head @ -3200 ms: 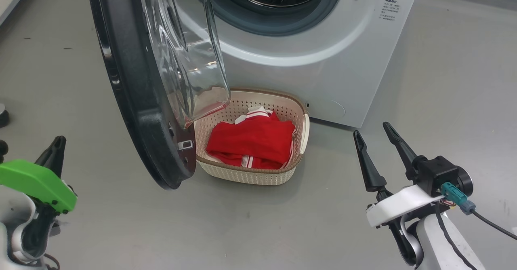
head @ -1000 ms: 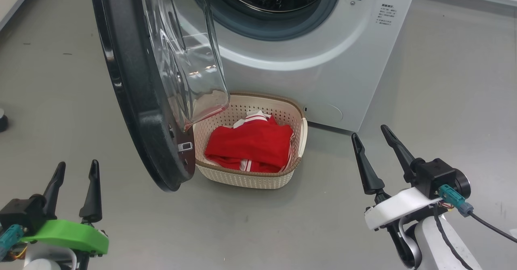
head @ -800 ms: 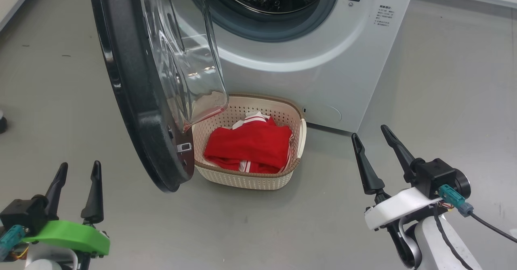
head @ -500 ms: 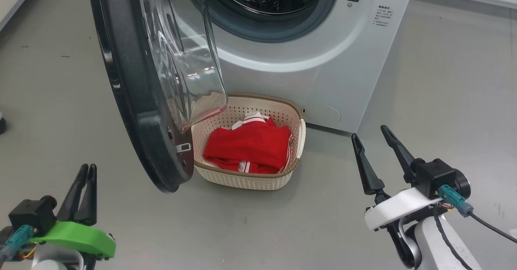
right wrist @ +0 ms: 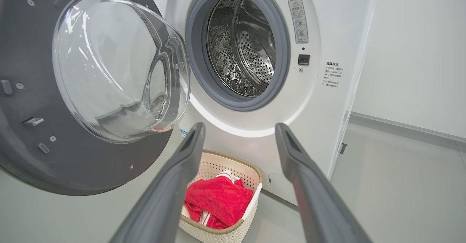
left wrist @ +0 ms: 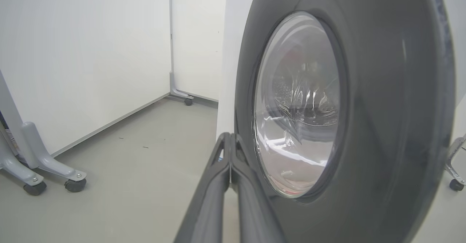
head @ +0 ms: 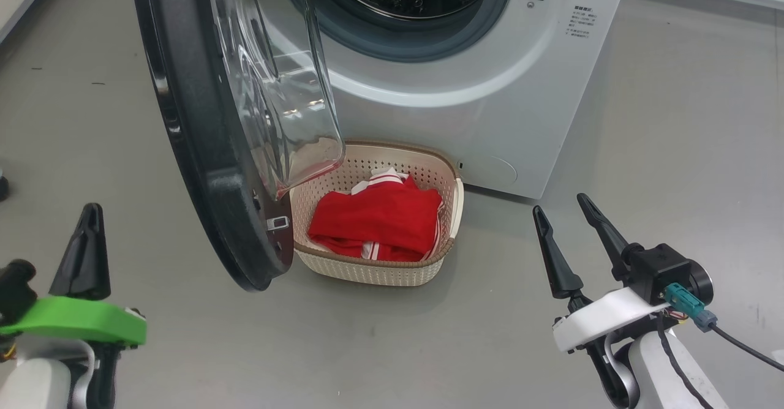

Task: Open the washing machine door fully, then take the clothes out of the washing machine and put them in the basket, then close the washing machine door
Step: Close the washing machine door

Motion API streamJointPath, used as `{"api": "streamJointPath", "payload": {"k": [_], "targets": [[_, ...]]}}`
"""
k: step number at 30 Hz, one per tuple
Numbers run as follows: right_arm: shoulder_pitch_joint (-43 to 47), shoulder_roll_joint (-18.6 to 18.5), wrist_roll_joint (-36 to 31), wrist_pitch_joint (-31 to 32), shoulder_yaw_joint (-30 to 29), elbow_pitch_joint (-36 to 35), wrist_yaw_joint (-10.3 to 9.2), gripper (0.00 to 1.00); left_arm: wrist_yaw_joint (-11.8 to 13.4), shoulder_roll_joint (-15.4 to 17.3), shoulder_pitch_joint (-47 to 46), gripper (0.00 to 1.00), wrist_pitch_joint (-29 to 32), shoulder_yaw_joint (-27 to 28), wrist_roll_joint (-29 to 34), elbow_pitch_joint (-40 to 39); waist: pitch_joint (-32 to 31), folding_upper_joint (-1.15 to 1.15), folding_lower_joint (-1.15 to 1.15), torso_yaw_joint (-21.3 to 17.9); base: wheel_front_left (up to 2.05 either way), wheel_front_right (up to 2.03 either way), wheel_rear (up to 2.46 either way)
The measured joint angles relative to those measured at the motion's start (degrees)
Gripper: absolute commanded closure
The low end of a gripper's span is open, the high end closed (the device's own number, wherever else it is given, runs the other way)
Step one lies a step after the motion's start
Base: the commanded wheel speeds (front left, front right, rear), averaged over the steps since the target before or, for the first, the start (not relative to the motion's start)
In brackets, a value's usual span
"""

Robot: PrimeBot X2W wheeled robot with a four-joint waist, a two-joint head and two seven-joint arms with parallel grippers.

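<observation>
Clothes [head: 376, 222] are in the basket [head: 373, 269]: red heap below the rim, nothing hanging over. The basket is on the floor [head: 429, 335], hard against the front of the washing machine [head: 478, 115] and right under the drum [right wrist: 244, 46] mouth, so it's a short drop. The drum looks empty from the right wrist view, so I'd call unloading done and only the closing step open. The door [head: 184, 121] is swung out to the robot's left, nearly edge-on to the head camera. Its glass bowl [head: 275, 90] faces the machine and overlaps the basket's left, machine-side corner in the head view. Left end effector [head: 92, 213] is pinched fully together and holds nothing. It sits low on the outer side of the door, near the black rim, with no contact that I can make out. Closed fingers [left wrist: 214, 192] make one stiff tip, so my read is it's set up to push the door shut from outside. Right end effector [head: 560, 204] is spread wide and empty, hovering over bare floor right of the basket, well apart from door and machine and so out of the swing path. Watch items: the bowl has to pass over the basket rim on the way in, and I can't tell the clearance from here. The glossy curved rim could also let a narrow tip slide off. Wheeled stand legs [left wrist: 36, 166] and a white wall panel [left wrist: 91, 54] sit beyond the door on the left, well apart from it.
</observation>
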Motion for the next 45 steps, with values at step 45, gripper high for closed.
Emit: {"api": "streamJointPath", "payload": {"k": [45], "targets": [[-0.96, 0.14, -0.04, 0.0, 1.38, -0.48, 0.04, 0.0, 12.05, -12.4, -7.27, 1.0, 39.69, 10.29, -73.55, -9.96, 3.87, 0.0, 0.0, -6.92, 0.0, 0.0, 0.0]]}}
